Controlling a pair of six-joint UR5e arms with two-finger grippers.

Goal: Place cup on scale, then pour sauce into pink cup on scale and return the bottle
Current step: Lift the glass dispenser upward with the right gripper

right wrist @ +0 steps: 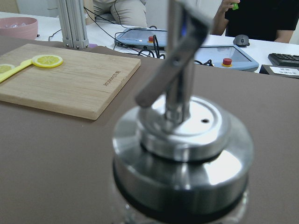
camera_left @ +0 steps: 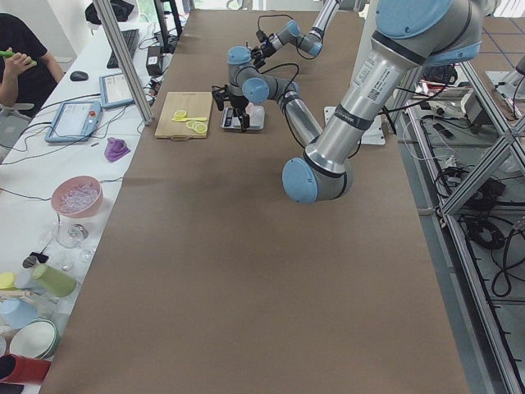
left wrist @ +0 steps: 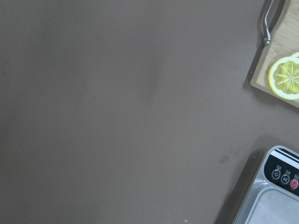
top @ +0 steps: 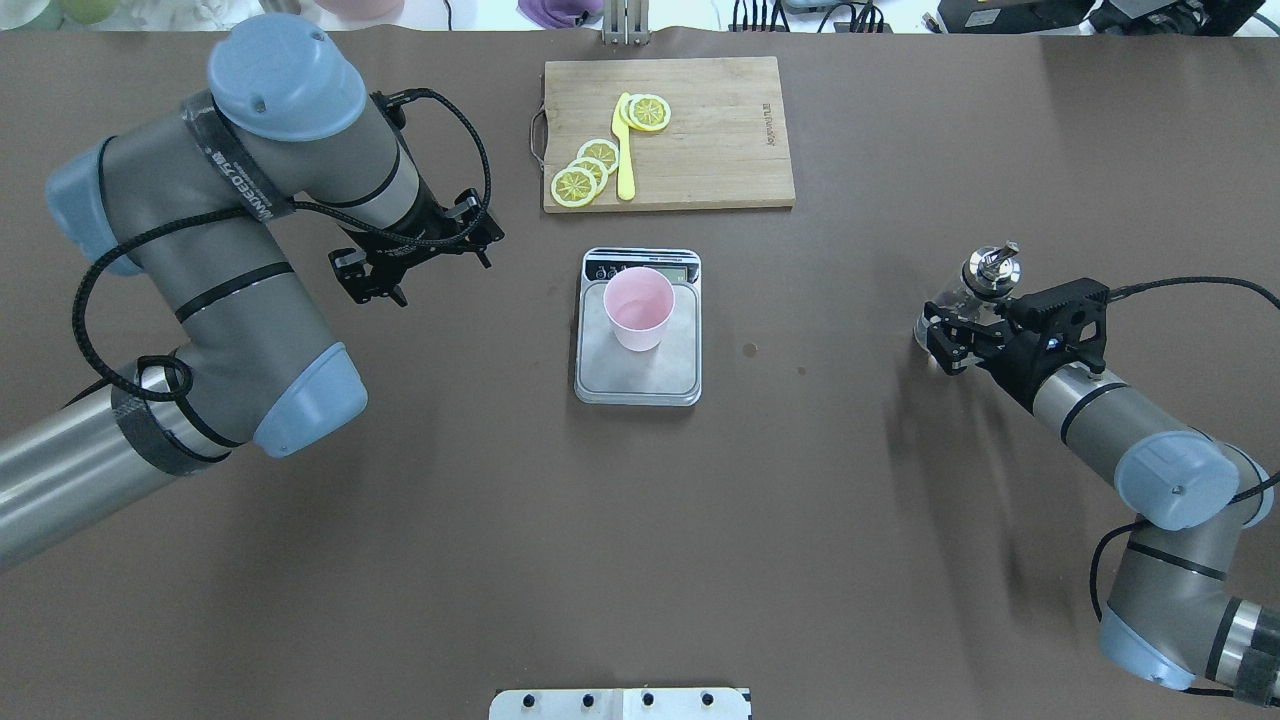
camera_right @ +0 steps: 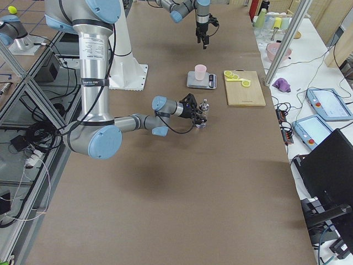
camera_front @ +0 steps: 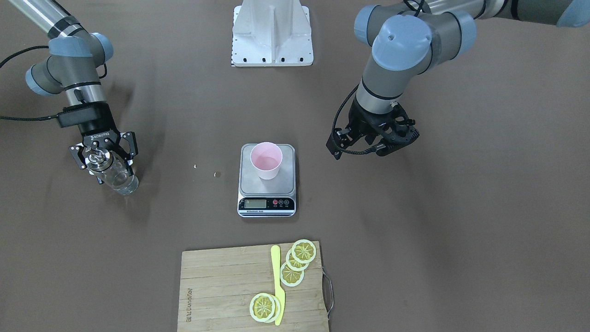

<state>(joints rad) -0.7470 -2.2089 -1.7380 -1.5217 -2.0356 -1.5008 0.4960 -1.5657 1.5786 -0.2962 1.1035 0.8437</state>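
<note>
The pale pink cup (camera_front: 266,159) (top: 638,305) stands upright on the scale's steel platform (camera_front: 286,184) (top: 600,372). I cannot tell whether it holds any sauce. The glass bottle (camera_front: 120,179) (top: 985,268) with its metal pourer stands on the table toward my right side. My right gripper (camera_front: 108,167) (top: 965,325) reaches in slanting downward, a finger on either side of the bottle, and I cannot make out contact. The bottle's cap (right wrist: 182,149) fills the right wrist view. My left gripper (camera_front: 375,146) (top: 420,268) hangs open and empty beside the scale, a corner of which (left wrist: 280,186) shows below it.
A bamboo cutting board (camera_front: 221,286) (top: 720,130) with lemon slices and a yellow knife (camera_front: 278,286) lies beyond the scale. Small spots (camera_front: 216,174) mark the brown table between bottle and scale. The white robot base (camera_front: 272,32) is at the near edge.
</note>
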